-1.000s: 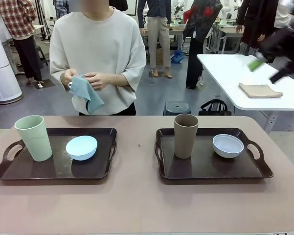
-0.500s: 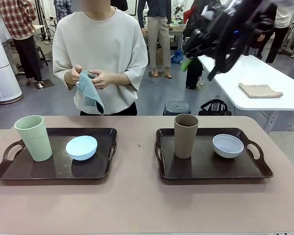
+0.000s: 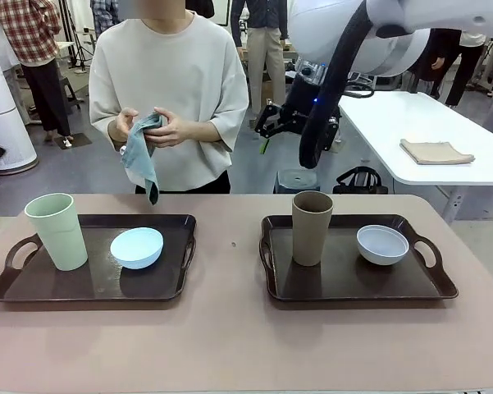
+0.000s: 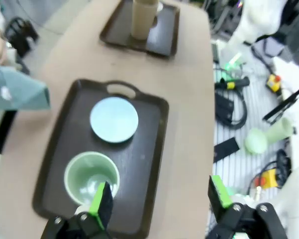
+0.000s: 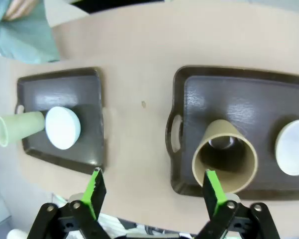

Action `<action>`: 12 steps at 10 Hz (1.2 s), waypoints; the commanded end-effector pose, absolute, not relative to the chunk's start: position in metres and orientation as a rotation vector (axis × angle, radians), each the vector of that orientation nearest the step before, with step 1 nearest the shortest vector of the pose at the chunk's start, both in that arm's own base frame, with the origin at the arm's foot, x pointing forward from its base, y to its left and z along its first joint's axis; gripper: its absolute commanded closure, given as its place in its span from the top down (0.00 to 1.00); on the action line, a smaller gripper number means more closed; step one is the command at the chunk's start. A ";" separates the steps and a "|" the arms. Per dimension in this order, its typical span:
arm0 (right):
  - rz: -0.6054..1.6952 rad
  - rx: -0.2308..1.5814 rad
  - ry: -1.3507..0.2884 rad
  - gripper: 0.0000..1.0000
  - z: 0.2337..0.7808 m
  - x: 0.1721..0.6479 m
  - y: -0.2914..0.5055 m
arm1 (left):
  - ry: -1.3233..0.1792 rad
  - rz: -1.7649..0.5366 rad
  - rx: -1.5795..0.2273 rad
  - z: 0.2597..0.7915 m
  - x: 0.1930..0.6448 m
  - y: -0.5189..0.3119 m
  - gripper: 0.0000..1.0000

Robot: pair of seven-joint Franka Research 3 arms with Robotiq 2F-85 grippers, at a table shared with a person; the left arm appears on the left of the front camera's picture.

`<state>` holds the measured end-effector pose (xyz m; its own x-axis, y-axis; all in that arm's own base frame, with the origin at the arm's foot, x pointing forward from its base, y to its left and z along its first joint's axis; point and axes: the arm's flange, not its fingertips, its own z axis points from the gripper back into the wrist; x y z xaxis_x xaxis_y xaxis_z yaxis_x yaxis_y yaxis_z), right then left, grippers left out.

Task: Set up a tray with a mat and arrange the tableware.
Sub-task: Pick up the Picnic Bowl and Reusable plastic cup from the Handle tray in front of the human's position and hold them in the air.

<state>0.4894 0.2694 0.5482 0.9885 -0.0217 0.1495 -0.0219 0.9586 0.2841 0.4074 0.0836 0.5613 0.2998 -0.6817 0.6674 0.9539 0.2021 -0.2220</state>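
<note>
Right wrist view: my right gripper (image 5: 151, 191) hovers high, jaws spread and empty, brown tumbler (image 5: 239, 149) at my two o'clock; left gripper (image 4: 159, 199) gapes too.

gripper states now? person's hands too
Left gripper: open, empty.
Right gripper: open, empty.
Person's hands: holding a teal cloth.

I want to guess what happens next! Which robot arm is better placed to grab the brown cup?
Probably the right arm. The right tool hangs open, looking almost straight down on the brown cup. The left tool, open too, hangs over the green cup on the other tray, farther away.
</note>
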 end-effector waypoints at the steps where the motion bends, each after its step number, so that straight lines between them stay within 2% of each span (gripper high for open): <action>1: -0.003 0.383 -0.120 1.00 0.564 0.493 0.257 | -0.497 -1.167 -0.712 0.577 0.417 0.085 1.00; 2: 0.000 0.289 -0.152 1.00 0.548 0.489 0.269 | -0.479 -1.204 -0.681 0.561 0.407 0.084 1.00; 11: 0.006 0.310 -0.145 1.00 0.552 0.491 0.269 | -0.479 -1.189 -0.695 0.563 0.410 0.084 1.00; 12: -0.057 0.286 -0.099 1.00 0.539 0.506 0.286 | -0.568 -1.357 -0.605 0.552 0.415 0.098 1.00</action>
<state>0.4930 0.2715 0.5479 0.9912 -0.0296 0.1288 -0.0113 0.9522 0.3053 0.4111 0.0869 0.5625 0.2541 -0.6866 0.6812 0.9672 0.1744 -0.1850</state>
